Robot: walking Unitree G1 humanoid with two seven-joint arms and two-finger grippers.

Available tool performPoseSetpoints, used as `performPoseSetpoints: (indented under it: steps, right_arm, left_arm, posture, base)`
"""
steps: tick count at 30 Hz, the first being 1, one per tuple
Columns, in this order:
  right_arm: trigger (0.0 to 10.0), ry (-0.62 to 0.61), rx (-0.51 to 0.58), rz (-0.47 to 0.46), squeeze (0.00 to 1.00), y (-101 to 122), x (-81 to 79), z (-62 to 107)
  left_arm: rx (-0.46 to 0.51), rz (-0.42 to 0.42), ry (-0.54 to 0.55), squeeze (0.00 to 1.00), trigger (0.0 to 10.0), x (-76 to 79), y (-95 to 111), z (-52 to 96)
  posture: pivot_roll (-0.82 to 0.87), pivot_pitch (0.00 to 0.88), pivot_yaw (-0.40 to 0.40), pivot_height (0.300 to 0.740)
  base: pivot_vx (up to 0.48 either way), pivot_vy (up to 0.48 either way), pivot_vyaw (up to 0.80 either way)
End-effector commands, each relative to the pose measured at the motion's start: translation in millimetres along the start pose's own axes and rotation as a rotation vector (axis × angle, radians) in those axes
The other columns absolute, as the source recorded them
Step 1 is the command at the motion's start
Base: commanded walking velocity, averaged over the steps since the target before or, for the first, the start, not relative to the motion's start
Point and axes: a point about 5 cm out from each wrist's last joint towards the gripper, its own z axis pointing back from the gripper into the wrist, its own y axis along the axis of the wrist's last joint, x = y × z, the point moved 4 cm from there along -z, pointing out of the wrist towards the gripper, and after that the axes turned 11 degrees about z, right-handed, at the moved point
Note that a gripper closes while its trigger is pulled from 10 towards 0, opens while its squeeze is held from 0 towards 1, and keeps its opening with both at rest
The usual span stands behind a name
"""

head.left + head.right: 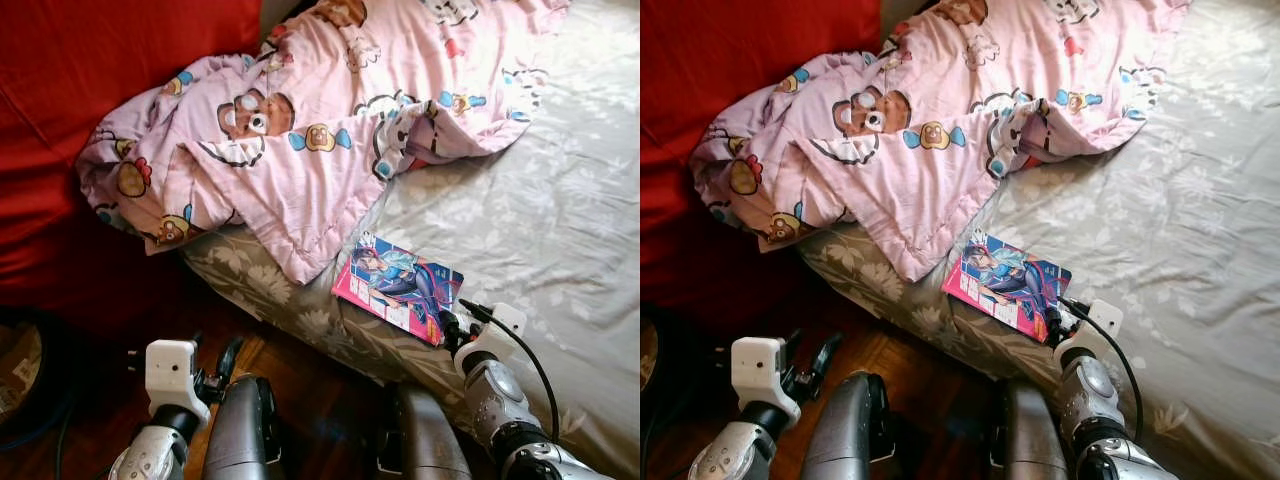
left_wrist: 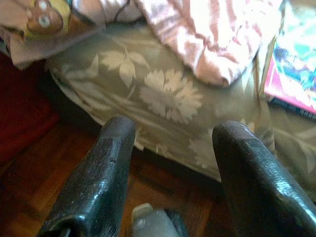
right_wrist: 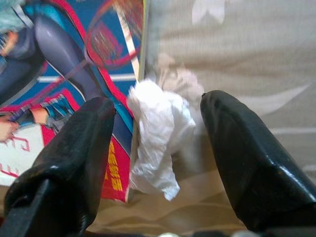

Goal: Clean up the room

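A crumpled white tissue (image 3: 160,133) lies on the floral bed sheet (image 1: 560,200), touching the near corner of a pink and blue comic book (image 1: 398,285). My right gripper (image 3: 158,106) is open, with one finger on each side of the tissue and one finger over the book's cover. In the left eye view that right gripper (image 1: 447,325) sits at the book's near corner by the bed's edge. A rumpled pink cartoon blanket (image 1: 320,120) covers the far part of the bed. My left gripper (image 1: 215,362) hangs open and empty over the wooden floor (image 2: 29,187), beside the bed.
A red cover (image 1: 80,80) fills the far left. A dark round object (image 1: 20,370) sits on the floor at the left edge. The bed's side (image 2: 168,98) drops to the wooden floor just before my legs (image 1: 240,430).
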Motion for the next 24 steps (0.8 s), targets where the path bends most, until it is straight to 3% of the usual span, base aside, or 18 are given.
performPoseSetpoints:
  steps: [1,5,6,7,8,24]
  right_arm:
    - [10.0,-0.009,-0.041,-0.024,0.00,-10.9,2.1,2.3]
    - [10.0,-0.012,-0.044,-0.024,0.00,-10.3,2.0,1.8]
    - [8.0,-0.008,-0.041,-0.026,0.00,-9.6,1.5,1.6]
    - [0.9,-0.004,-0.040,-0.024,0.00,-9.1,1.1,1.4]
    - [0.0,-0.002,-0.039,-0.024,0.00,-8.8,0.9,1.3]
    - [0.0,-0.003,-0.033,-0.024,0.00,-7.2,3.4,1.3]
  left_arm:
    - [-0.026,-0.010,0.012,0.00,10.0,-3.4,-2.5,6.6]
    - [-0.031,-0.012,0.013,0.00,10.0,-3.5,-1.6,8.9]
    - [-0.032,-0.013,0.013,0.00,10.0,-3.3,-1.8,9.2]
    - [-0.034,-0.013,0.013,0.00,10.0,-3.0,-1.8,9.4]
    - [-0.036,-0.013,0.013,0.00,10.0,-2.8,-2.0,9.6]
    - [-0.056,-0.012,0.012,0.00,10.0,-1.4,-4.2,10.3]
  posture:
    - [0.07,0.370,0.011,0.621]
    - [0.07,0.374,0.014,0.621]
    - [0.07,0.375,0.014,0.621]
    - [0.08,0.377,0.015,0.621]
    - [0.08,0.379,0.016,0.621]
    - [0.08,0.375,0.017,0.621]
  base:
    - [0.000,0.000,0.00]
    - [0.000,0.000,0.00]
    - [0.000,0.000,0.00]
    - [0.000,0.000,0.00]
    - [0.000,0.000,0.00]
    - [0.000,0.000,0.00]
